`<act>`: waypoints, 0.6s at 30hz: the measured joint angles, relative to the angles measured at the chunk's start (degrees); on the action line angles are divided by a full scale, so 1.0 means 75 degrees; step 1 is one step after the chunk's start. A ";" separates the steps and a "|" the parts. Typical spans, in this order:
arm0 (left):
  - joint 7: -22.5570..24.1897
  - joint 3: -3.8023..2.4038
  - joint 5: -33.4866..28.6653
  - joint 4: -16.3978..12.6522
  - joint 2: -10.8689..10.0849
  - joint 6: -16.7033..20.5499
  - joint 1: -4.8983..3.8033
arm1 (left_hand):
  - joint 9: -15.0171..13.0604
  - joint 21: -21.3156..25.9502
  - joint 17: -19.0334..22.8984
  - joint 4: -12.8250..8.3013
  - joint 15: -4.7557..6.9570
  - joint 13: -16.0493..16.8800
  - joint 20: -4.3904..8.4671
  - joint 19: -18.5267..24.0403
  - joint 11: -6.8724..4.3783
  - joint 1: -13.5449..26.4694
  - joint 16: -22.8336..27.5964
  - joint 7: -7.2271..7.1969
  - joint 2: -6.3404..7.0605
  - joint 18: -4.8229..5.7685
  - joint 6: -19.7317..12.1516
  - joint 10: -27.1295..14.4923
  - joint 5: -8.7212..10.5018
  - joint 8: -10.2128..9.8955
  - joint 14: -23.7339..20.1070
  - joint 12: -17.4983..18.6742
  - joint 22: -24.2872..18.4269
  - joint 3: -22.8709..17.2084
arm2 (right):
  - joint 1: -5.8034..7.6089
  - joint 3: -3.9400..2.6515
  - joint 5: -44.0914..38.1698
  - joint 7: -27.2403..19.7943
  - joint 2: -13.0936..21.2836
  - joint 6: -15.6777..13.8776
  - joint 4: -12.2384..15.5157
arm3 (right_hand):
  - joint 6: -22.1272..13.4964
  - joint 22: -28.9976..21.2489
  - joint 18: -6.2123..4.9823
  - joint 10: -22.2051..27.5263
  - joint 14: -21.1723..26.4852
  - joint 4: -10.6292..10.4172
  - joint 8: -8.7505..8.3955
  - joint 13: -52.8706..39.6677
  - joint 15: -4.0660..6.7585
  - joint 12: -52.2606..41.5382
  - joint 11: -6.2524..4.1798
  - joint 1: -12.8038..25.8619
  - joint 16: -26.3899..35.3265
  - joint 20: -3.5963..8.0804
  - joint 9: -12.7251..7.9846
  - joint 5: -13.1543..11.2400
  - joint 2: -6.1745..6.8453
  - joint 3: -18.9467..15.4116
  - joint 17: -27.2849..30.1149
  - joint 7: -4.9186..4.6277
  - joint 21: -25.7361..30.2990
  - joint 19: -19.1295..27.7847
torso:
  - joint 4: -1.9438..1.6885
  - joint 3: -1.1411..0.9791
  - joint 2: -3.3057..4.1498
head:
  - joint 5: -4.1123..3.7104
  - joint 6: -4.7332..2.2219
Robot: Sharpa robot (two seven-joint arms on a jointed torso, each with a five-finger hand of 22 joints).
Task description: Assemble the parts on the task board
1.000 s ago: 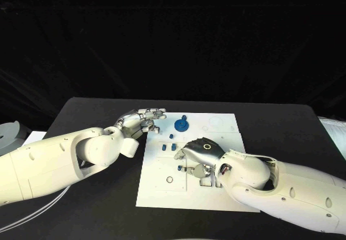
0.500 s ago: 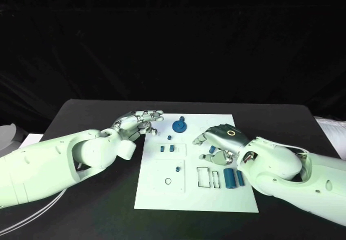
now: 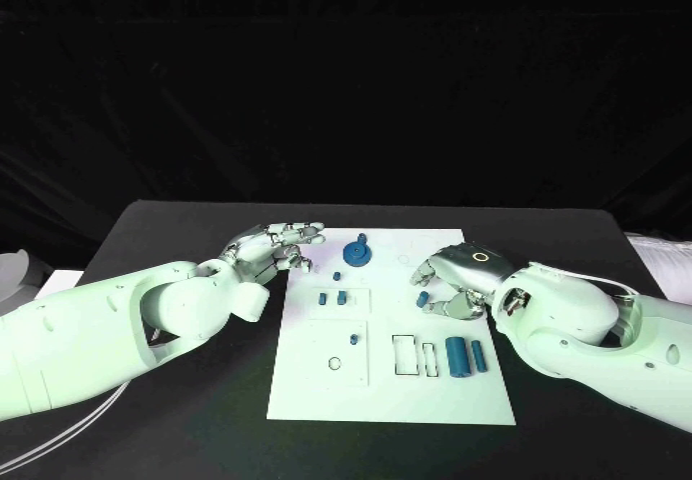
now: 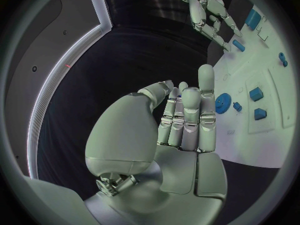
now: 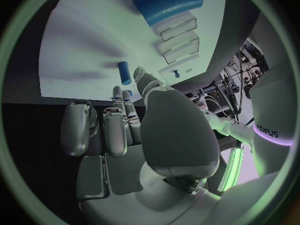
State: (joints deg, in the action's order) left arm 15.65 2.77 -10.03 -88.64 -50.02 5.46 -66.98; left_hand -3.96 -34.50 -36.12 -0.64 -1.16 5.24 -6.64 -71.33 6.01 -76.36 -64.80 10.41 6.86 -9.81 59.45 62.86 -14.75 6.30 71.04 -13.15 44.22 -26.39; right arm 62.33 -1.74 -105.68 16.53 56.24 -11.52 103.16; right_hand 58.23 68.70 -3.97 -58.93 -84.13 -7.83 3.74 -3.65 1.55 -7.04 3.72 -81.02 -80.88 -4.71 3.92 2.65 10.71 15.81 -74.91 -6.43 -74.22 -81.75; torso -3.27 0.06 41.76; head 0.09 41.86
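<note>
Board: I see the white task board (image 3: pixel 325 385) flat in the middle of the black table (image 3: pixel 173 225), its long side running away from the robot.
Round part: a blue round piece (image 3: pixel 359 250) with a knob sits at the board's far edge, near its middle.
Small parts: two little blue blocks (image 3: pixel 333 297) lie side by side in a framed square on the board's left half; a tiny blue peg (image 3: pixel 338 275) is just beyond them, toward the round piece.
Cylinder: a larger blue cylinder (image 3: pixel 457 357) lies on the board's right half, near the near edge, with a second blue piece (image 3: pixel 479 359) touching its right side.
Empty frames: two narrow outlined slots (image 3: pixel 414 356) sit just left of the cylinder.
Short blue piece: a small blue piece (image 3: pixel 423 298) lies on the board right at the right hand's fingertips; I cannot tell if it is touched.
Right hand: my right hand (image 3: pixel 454 285) hangs over the board's right edge, fingers curled downward and close together; from the wrist camera (image 5: pixel 125 130) I see nothing in them.
Left hand: my left hand (image 3: pixel 274 245) is over the table just off the board's far left corner, fingers loosely bent and close together, holding nothing; the wrist camera (image 4: pixel 181 120) shows the same.
</note>
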 measured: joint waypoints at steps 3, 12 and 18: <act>-0.0004 0.0000 0.0001 0.0000 0.0000 -0.0006 0.0000 | 0.0000 0.0000 0.0000 0.0000 0.0000 0.0000 0.0000 0.0000 0.0000 0.0000 0.0000 0.0000 0.0000 0.0001 0.0000 0.0000 0.0000 0.0000 0.0000 0.0000 0.0000 0.0000 | 0.0001 0.0000 0.0008 0.0024 -0.0060 0.0057 -0.0043 | 0.0000 -0.0038 0.0000 -0.0106 0.0000 0.0000 0.0000 -0.0008 0.0000 -0.0033 -0.0028 -0.0082 0.0029 0.0000 0.0008 0.0000 -0.0082 0.0000 0.0000 0.0000 0.0020 0.0000 | -0.0004 0.0000 0.0000 | -0.0001 0.0001; -0.0023 0.0000 0.0003 -0.0001 -0.0001 -0.0034 0.0000 | 0.0000 0.0000 0.0008 0.0000 0.0000 -0.0001 0.0000 0.0000 0.0000 0.0000 0.0000 0.0000 0.0000 0.0001 0.0000 0.0000 0.0000 0.0000 0.0000 0.0000 0.0000 0.0000 | -0.0011 0.0002 -0.0008 0.0096 -0.0160 0.0184 -0.0157 | 0.0498 -0.0042 0.0000 -0.0757 0.0030 -0.0079 0.0149 -0.0046 -0.0030 -0.0286 -0.0037 -0.0300 0.0029 -0.0001 0.0078 0.0000 -0.0468 0.0219 0.0000 -0.0001 0.0020 0.0000 | -0.0005 0.0001 0.0004 | 0.0029 0.0020; -0.0032 0.0000 0.0004 -0.0001 -0.0005 -0.0050 0.0000 | 0.0000 0.0000 0.0008 0.0000 0.0000 -0.0001 0.0000 0.0000 0.0000 0.0000 0.0000 0.0000 0.0000 0.0001 0.0000 0.0000 0.0000 0.0000 0.0000 0.0000 0.0000 0.0000 | -0.0018 -0.0001 -0.0086 0.0126 -0.0199 0.0237 -0.0149 | 0.0777 -0.0002 0.0000 -0.1044 0.0030 -0.0060 0.0209 -0.0035 -0.0030 -0.0285 -0.0101 -0.0359 0.0029 -0.0001 0.0122 -0.0003 -0.0527 0.0386 0.0001 0.0037 0.0020 0.0000 | 0.0005 -0.0001 0.0004 | 0.0045 0.0028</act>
State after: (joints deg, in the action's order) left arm 15.41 2.77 -10.00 -88.64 -50.06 5.09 -66.98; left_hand -3.96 -34.50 -36.06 -0.64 -1.16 5.24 -6.64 -71.33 6.02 -76.36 -64.80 10.41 6.86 -9.80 59.45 62.87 -14.75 6.30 71.04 -13.15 44.22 -26.39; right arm 62.20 -1.74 -106.33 17.48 54.75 -9.75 102.04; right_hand 64.06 68.69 -3.97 -66.76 -83.91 -8.28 5.30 -3.91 1.33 -9.18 2.96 -83.71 -80.66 -4.71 4.83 2.63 6.76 18.70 -74.90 -6.16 -74.07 -81.75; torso -3.23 0.05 41.80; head 0.42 42.07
